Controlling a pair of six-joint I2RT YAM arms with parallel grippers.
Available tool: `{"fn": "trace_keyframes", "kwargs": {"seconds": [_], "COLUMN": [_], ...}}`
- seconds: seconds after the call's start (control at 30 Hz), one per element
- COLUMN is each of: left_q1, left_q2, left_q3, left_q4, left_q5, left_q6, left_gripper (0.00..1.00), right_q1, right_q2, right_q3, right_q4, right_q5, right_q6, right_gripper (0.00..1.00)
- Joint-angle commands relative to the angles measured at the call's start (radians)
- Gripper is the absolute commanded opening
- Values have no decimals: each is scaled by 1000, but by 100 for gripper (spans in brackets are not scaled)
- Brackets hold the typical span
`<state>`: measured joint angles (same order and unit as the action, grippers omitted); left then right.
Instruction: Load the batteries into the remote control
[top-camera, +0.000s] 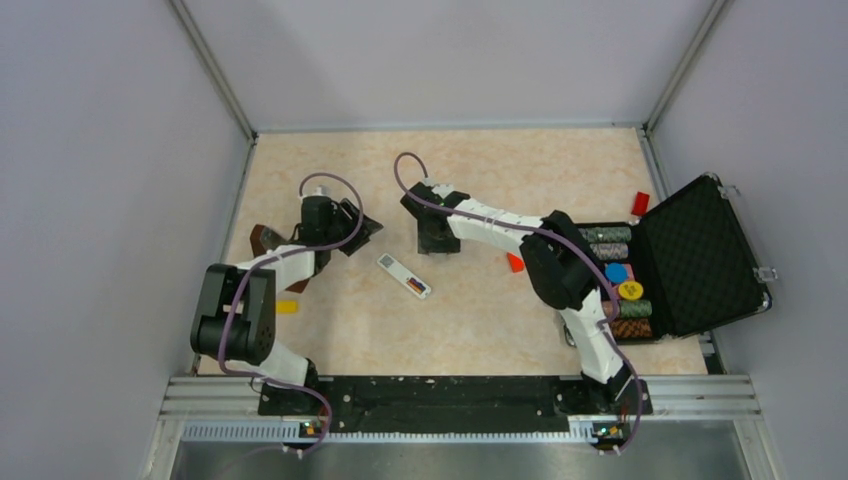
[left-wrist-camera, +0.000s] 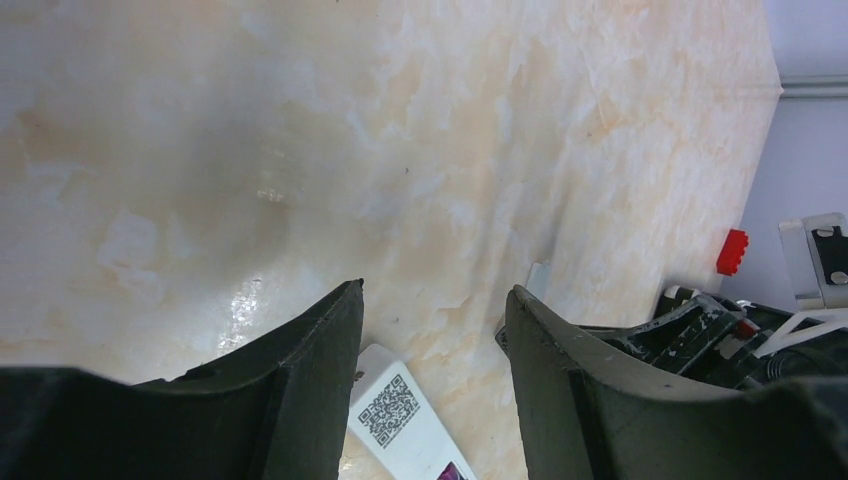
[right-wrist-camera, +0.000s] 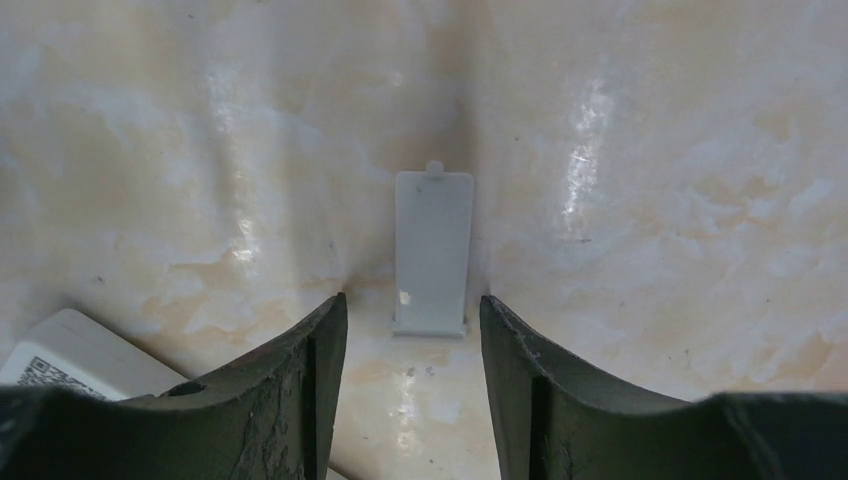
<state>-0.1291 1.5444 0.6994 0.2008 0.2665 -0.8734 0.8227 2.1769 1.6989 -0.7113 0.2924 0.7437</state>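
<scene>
My right gripper (right-wrist-camera: 410, 300) hangs half open and empty, the white cover plate (right-wrist-camera: 432, 240) lying flat just ahead between my fingertips. If I pinch it, it may skid away.

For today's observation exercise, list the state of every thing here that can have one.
remote control: back up, compartment uncovered
batteries: appear seated in the remote
battery cover: off, lying flat
case: lid open
left pincer: open, empty
right pincer: open, empty
</scene>
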Motion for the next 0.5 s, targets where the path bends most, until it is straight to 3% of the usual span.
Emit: {"fn": "trace_keyframes", "kwargs": {"seconds": [0.0, 0.47], "left_q1": [9, 19], "left_q2": [-54, -77], "left_q3": [22, 9], "left_q4": [-3, -13], "left_q5": [-45, -61], "left_q6": [28, 29], "left_gripper": [59, 59], "right_q1": [32, 29], "right_q2": [33, 66], "right_q3": [49, 27], "right_q4": [-76, -120], "right_q5": [34, 52], "right_q6": [9, 67], "right_gripper": [50, 37]}}
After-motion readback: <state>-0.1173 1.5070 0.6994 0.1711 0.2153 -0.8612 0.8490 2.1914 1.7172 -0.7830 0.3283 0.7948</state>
